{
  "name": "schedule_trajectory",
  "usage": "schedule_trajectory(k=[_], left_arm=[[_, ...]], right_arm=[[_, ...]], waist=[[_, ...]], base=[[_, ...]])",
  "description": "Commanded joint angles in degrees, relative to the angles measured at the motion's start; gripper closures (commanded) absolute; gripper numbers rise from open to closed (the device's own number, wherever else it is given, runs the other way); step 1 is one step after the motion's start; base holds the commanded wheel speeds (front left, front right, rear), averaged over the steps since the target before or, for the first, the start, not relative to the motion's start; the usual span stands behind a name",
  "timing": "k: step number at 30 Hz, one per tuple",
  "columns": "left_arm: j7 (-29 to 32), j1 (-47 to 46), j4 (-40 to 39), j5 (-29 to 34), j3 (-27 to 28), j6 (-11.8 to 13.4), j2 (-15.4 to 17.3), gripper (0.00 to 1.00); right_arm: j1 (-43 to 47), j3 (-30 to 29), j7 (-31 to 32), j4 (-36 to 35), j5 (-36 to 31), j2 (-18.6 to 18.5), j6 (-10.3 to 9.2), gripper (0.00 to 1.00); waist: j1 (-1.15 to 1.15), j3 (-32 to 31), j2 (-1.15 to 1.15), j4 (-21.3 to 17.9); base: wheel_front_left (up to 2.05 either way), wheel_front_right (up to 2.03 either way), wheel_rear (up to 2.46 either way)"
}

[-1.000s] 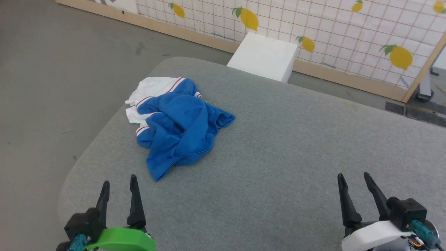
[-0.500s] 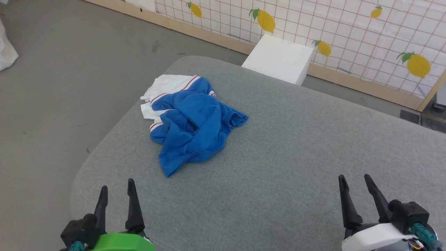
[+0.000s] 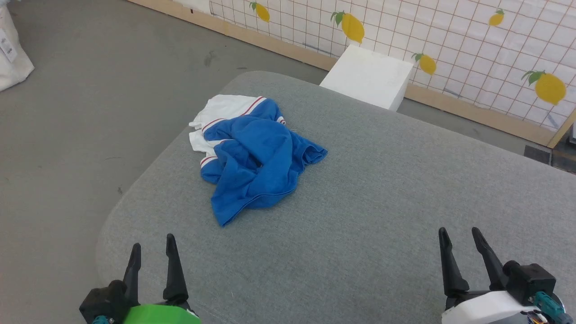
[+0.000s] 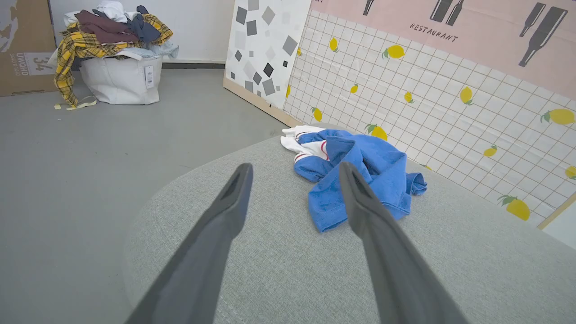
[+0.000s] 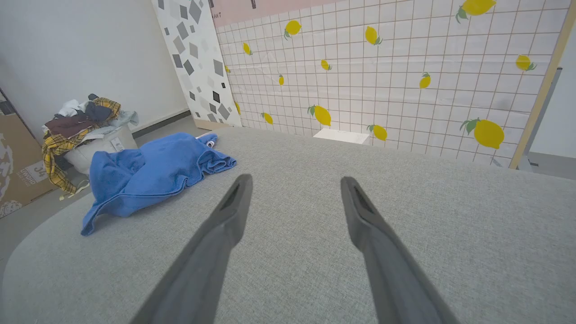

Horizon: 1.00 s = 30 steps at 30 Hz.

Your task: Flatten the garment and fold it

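Note:
The garment (image 3: 254,155) is a royal-blue T-shirt with white, red-striped sleeves, lying crumpled in a heap near the far left corner of the grey padded table (image 3: 382,202). In the left wrist view the garment (image 4: 360,173) lies just beyond the fingertips. From the right wrist, the garment (image 5: 148,173) is off to the left. My left gripper (image 3: 152,240) hovers open over the table's near left edge, well short of the shirt. My right gripper (image 3: 460,234) is open at the near right, far from it. Both hold nothing.
A white box (image 3: 366,76) stands on the floor behind the table, against a lemon-print grid panel (image 3: 450,40). A white bin heaped with clothes (image 4: 117,54) and a cardboard box (image 4: 22,45) sit on the grey floor to the left.
The head camera has swung left, so the whole scene shifted right in view. The garment lies as before and both grippers stay open and low.

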Motion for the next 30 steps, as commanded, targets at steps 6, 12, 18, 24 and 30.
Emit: schedule_trajectory(k=[6,12,18,24,30], left_arm=[[-0.45,0.0,-0.13,0.29,-0.41,-0.48,-0.26,0.0],[-0.45,-3.49,-0.69,0.71,-1.02,-1.77,-0.12,0.0],[6.33,-11.1,-2.25,0.78,-2.54,-4.24,3.23,0.0],[18.35,-24.27,-2.05,-1.26,-2.77,-7.03,7.8,0.0],[27.16,-34.24,3.0,-4.17,-2.32,-7.41,9.42,0.0]], right_arm=[[1.06,0.25,-0.34,-0.12,0.3,0.05,-0.09,0.0],[1.21,0.1,-0.2,-0.67,0.05,0.05,-0.09,0.0],[0.74,-0.08,0.49,-1.81,-0.52,0.05,-0.09,0.0],[-0.81,-0.82,2.42,-6.05,-2.24,0.05,-0.09,0.0],[-2.07,-1.72,4.83,-11.38,-4.16,0.05,-0.09,0.0]], waist=[[0.0,0.22,0.0,-0.39],[0.0,1.3,0.0,-0.35],[0.0,3.66,0.0,-0.78],[0.0,8.0,0.0,-3.08],[0.0,11.34,0.0,-5.25]], base=[[0.0,0.0,0.0],[0.0,0.0,0.0],[0.0,0.0,0.0],[0.0,0.0,0.0],[0.0,0.0,0.0]])
